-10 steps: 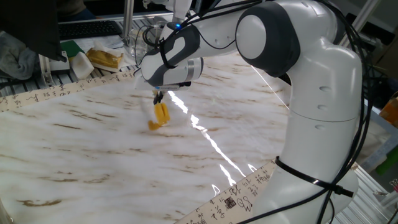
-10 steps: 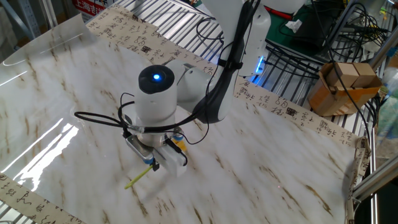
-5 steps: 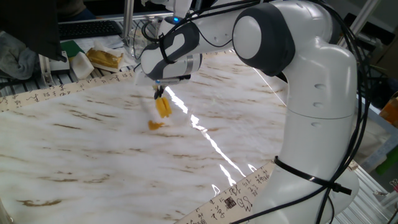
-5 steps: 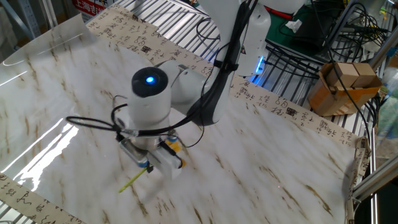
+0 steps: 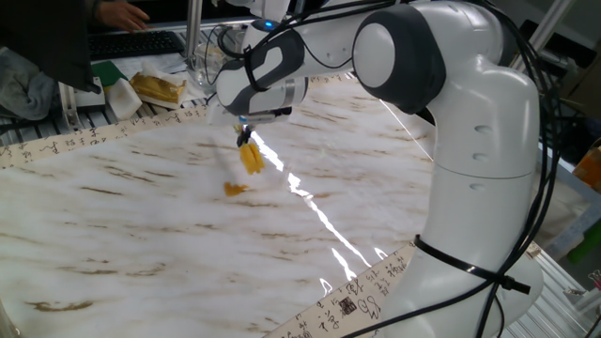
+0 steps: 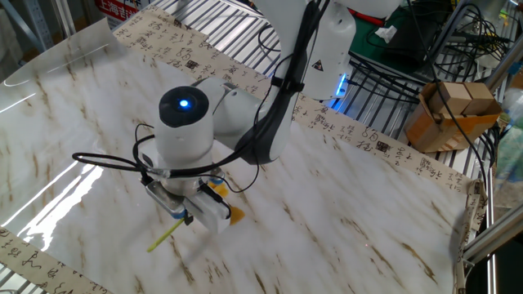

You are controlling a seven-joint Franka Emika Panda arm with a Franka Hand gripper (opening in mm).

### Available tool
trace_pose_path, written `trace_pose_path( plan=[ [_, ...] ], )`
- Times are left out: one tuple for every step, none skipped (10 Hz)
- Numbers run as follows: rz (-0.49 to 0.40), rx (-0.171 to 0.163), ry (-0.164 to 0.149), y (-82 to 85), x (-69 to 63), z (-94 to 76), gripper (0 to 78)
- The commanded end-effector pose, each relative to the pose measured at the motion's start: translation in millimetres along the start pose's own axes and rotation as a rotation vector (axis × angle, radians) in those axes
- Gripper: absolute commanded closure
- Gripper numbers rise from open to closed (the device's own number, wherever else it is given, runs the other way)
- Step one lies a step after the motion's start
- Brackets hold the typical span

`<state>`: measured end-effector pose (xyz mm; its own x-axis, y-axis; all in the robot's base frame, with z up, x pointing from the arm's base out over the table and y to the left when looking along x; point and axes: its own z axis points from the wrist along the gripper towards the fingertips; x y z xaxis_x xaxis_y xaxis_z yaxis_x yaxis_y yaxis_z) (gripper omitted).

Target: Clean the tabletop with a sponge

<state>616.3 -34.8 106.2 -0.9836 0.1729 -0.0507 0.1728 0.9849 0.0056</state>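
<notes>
The tabletop (image 5: 141, 235) is glossy white marble pattern with brown streaks and a beige printed edge strip; it also shows in the other fixed view (image 6: 368, 237). My gripper (image 5: 246, 141) is shut on the sponge (image 5: 250, 159), whose yellow head hangs below the fingers, at or just above the surface. A small orange stain (image 5: 234, 189) lies just in front of it. In the other fixed view the gripper (image 6: 194, 214) is mostly hidden under the hand. The sponge head (image 6: 216, 189) peeks out on one side, and its thin pale handle (image 6: 163, 238) sticks out on the other. The stain (image 6: 236, 216) lies beside it.
A tan lumpy chunk on white wrapping (image 5: 158, 89) lies beyond the far edge strip, near a keyboard (image 5: 131, 42) and a person's hand (image 5: 122, 11). A cardboard box (image 6: 453, 110) and cables stand off the table. The robot's base (image 5: 488, 188) fills the right side.
My gripper has carried the sponge off the orange stain toward the far edge strip. The stain, first under the sponge, now lies uncovered.
</notes>
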Motion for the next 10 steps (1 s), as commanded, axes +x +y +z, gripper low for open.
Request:
trace_pose_path(
  plan=[
    [-0.067, 0.038, 0.047, -19.8, -11.0, -19.6, 75.6],
    [-0.064, 0.040, 0.048, -19.9, -10.9, -19.7, 75.6],
    [-0.063, 0.045, 0.055, -20.6, -10.4, -20.1, 75.6],
    [-0.062, 0.045, 0.056, -20.9, -10.2, -20.3, 75.6],
    [-0.061, 0.047, 0.062, -22.1, -9.4, -20.9, 75.6],
    [-0.055, 0.050, 0.072, -23.2, -8.6, -21.5, 75.6],
    [-0.060, 0.051, 0.082, -23.5, -8.4, -21.7, 75.6],
    [-0.063, 0.051, 0.083, -23.6, -8.4, -21.7, 0.1],
    [-0.063, 0.051, 0.083, -23.6, -8.4, -21.7, 0.1],
    [-0.063, 0.051, 0.083, -23.6, -8.4, -21.7, 0.1]
  ],
)
